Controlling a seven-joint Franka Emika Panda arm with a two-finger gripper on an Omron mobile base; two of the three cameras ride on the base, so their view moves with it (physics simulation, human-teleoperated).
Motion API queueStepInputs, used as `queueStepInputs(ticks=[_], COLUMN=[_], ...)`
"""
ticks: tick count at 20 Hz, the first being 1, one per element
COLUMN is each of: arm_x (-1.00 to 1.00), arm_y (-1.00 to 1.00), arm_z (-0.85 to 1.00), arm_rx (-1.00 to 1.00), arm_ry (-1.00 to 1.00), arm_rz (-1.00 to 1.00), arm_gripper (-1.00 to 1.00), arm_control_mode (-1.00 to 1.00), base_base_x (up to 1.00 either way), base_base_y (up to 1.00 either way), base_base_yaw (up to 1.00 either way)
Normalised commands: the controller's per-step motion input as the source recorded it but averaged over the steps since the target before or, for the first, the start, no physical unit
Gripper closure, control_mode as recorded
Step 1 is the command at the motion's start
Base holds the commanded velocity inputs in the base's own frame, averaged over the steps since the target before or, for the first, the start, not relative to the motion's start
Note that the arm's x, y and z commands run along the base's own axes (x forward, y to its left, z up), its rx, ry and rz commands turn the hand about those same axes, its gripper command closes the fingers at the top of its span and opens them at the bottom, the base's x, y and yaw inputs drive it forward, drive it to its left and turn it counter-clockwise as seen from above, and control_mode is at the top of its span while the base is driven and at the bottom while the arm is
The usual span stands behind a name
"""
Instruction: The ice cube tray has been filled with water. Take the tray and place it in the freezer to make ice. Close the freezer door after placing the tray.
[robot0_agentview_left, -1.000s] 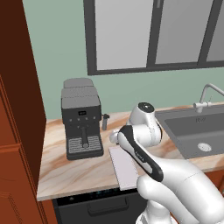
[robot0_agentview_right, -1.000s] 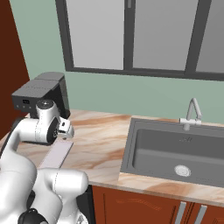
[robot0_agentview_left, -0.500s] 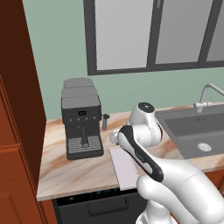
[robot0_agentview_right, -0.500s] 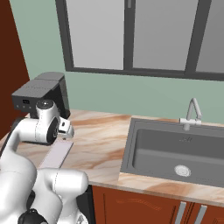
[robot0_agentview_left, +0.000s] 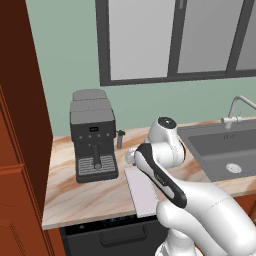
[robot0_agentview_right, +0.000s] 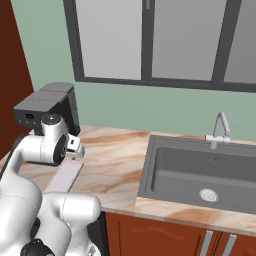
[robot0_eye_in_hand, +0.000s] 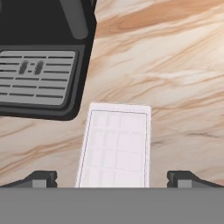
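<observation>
The ice cube tray lies flat on the marble counter, pale lavender-white with a faint grid. It sits just right of the coffee machine's base, its long side running toward the counter's front edge. My gripper hangs above the tray's far half and looks down on it. It is open, with one dark tip well outside each long edge of the tray, and it touches nothing. The freezer and the freezer door are out of view.
A black coffee machine stands close to the tray's left. A grey sink with a faucet lies to the right. A tall red-brown wooden cabinet bounds the counter on the left.
</observation>
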Motion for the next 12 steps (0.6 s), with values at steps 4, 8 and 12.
queueStepInputs(ticks=[4, 8, 12], arm_x=[-0.39, -0.53, -0.36], arm_y=[0.16, 0.53, 0.88], arm_z=[-0.04, -0.15, -0.06], arm_rx=[0.00, -0.15, -0.59], arm_ry=[0.00, 0.03, 0.27], arm_rz=[0.00, 0.20, 0.15], arm_gripper=[-1.00, -1.00, -1.00], arm_control_mode=[-1.00, -1.00, -1.00], base_base_x=[0.00, 0.00, 0.00], base_base_y=[0.00, 0.00, 0.00], base_base_yaw=[0.00, 0.00, 0.00])
